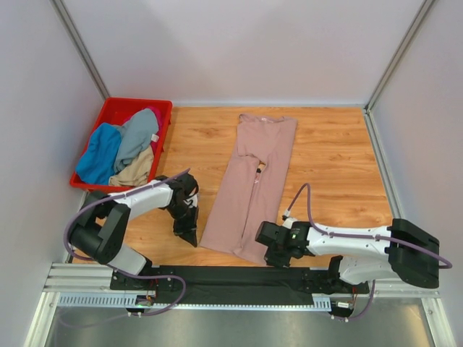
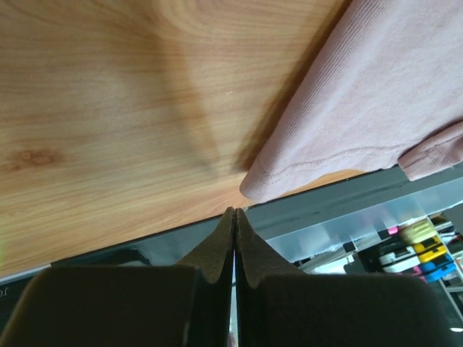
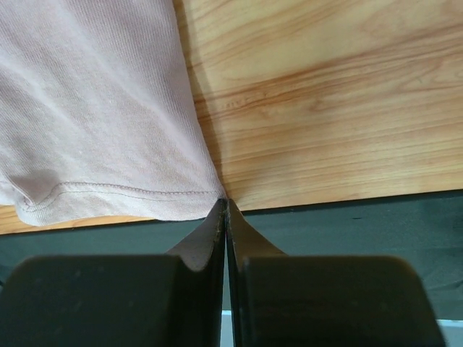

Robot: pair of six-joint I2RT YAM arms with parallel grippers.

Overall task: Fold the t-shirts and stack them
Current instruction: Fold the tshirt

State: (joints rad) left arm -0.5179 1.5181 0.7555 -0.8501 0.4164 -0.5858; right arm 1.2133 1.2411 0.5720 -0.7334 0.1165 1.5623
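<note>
A dusty-pink t-shirt (image 1: 253,181) lies folded into a long strip on the wooden table, collar at the far end and hem near the front edge. My left gripper (image 1: 188,235) is at the hem's left corner. In the left wrist view its jaws are pressed together, and the gripper (image 2: 234,211) is just short of the rounded pink corner (image 2: 347,108). My right gripper (image 1: 272,254) is at the hem's right corner. In the right wrist view the stitched hem of the shirt (image 3: 94,123) tapers into the closed tips of the gripper (image 3: 225,202). Blue, grey and magenta shirts (image 1: 119,148) lie in the crate.
A red plastic crate (image 1: 108,112) stands at the far left corner with a beige cloth (image 1: 134,173) in it too. Grey walls enclose the table on three sides. The table's front edge and a dark rail (image 1: 239,275) run just below both grippers.
</note>
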